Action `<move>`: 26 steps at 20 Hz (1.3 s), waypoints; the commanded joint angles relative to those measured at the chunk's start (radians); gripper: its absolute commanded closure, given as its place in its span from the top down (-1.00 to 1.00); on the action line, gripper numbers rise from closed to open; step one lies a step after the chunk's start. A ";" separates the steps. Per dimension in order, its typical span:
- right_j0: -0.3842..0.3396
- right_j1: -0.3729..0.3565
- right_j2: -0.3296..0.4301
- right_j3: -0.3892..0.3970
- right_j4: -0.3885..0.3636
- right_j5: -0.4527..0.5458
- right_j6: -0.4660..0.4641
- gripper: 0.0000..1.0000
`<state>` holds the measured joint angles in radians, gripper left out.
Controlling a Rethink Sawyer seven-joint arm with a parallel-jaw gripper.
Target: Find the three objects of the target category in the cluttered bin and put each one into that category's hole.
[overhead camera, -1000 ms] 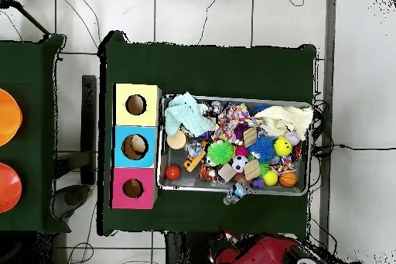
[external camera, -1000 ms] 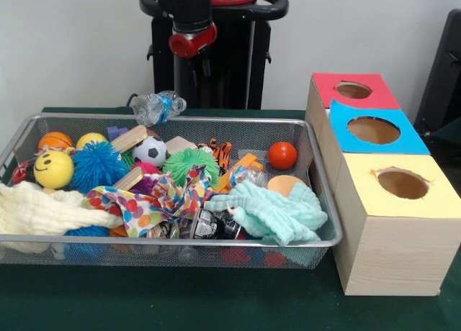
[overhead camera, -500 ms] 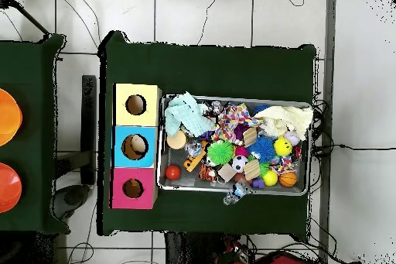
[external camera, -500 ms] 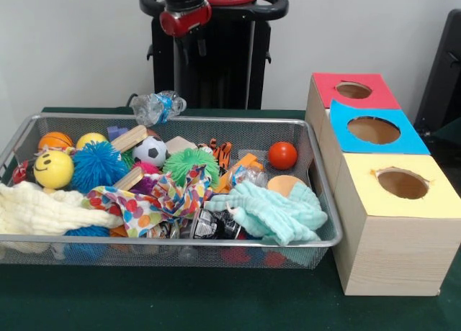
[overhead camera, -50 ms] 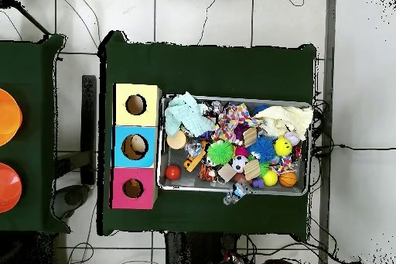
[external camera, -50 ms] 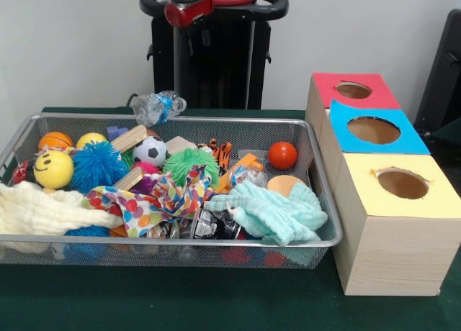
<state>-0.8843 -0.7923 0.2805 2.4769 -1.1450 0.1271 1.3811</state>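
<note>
A wire mesh bin (external camera, -50 ms: 238, 122) holds a jumble of toys: a red ball (external camera, -50 ms: 282, 155), a soccer ball (external camera, -50 ms: 150, 150), a yellow smiley ball (external camera, -50 ms: 53, 169), a blue spiky ball (external camera, -50 ms: 98, 165), a green spiky ball (external camera, -50 ms: 190, 162), wooden blocks (external camera, -50 ms: 130, 138) and cloths. A crushed plastic bottle (external camera, -50 ms: 158, 106) rests on the bin's far rim. To the right stand three boxes with a red-topped hole (external camera, -50 ms: 353, 90), a blue-topped hole (external camera, -50 ms: 373, 130) and a yellow-topped hole (external camera, -50 ms: 402, 183). My gripper (external camera, -50 ms: 189, 14) hangs beyond the bin's far side, holding nothing I can see.
A mint cloth (external camera, -50 ms: 274, 212), a cream cloth (external camera, -50 ms: 43, 210) and a dotted cloth (external camera, -50 ms: 155, 198) cover the bin's near half. In the overhead view the bin (overhead camera, -50 ms: 309, 169) sits right of the boxes (overhead camera, -50 ms: 135, 146), and two orange bowls (overhead camera, -50 ms: 8, 118) stand on a separate table at the left.
The arm has risen away from the bin, but only a little. The bin's contents have not shifted.
</note>
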 commanded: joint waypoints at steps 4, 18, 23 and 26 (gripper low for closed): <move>0.081 0.023 -0.041 -0.059 -0.094 -0.082 0.126 1.00; 0.099 0.023 -0.054 -0.062 -0.077 -0.086 0.125 1.00; 0.101 0.030 -0.064 -0.068 -0.082 -0.091 0.122 1.00; 0.102 0.028 -0.060 -0.066 -0.075 -0.087 0.120 1.00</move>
<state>-0.7832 -0.7937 0.2199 2.4858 -1.1836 0.0820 1.3811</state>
